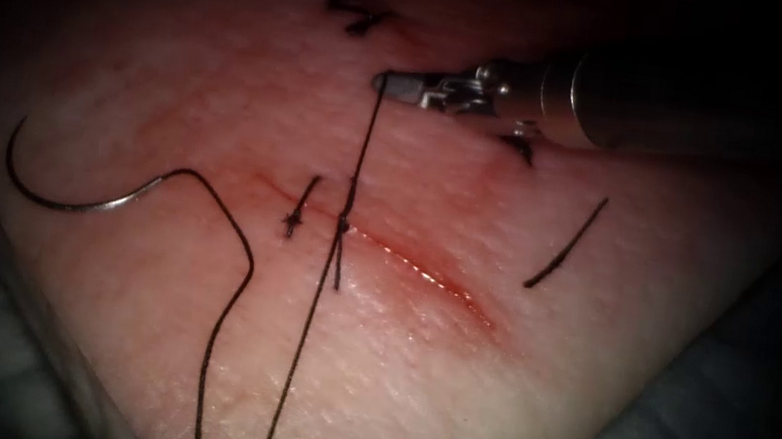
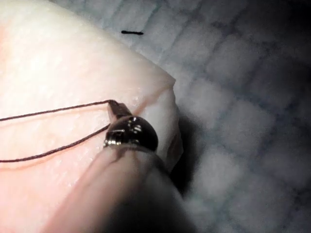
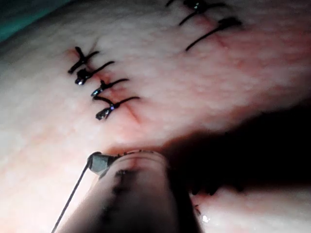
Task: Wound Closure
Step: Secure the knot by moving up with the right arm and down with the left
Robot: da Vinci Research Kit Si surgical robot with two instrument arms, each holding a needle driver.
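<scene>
The needle [image 1: 62, 191] lies flat on top of the tissue [image 1: 451, 379], well off to the left of the cut [image 1: 406, 262], and it is not stuck in the tissue. No tool holds it. It is thin, stiff and shiny, so it looks light and slippery, and I think it could roll if it is pinched at the very tip; the round middle of its curve looks like the best place to grab it. The thread [image 1: 225, 329] runs from the needle's back end, loops down, and is soft and floppy. More thread goes up from a stitch [image 1: 342, 228] on the cut, pulled straight to the right tool [image 1: 391, 82], whose jaws are squeezed tight on that thread above the cut. In the left wrist view the left tool [image 2: 116, 108] has its jaws pinched on the thread too, near the edge of the tissue, with two lines of thread going away from it. Another stitch [image 1: 299, 210] sits just left of the first, and the right part of the cut is not stitched and is wet with red fluid [image 1: 424, 276]. A loose cut end of thread [image 1: 564, 247] lies on the right. A row of finished stitches [image 3: 99, 87] sits near the right tool. The tissue is soft and squishy. There is open room around the needle, but the tissue's left edge is near.
</scene>
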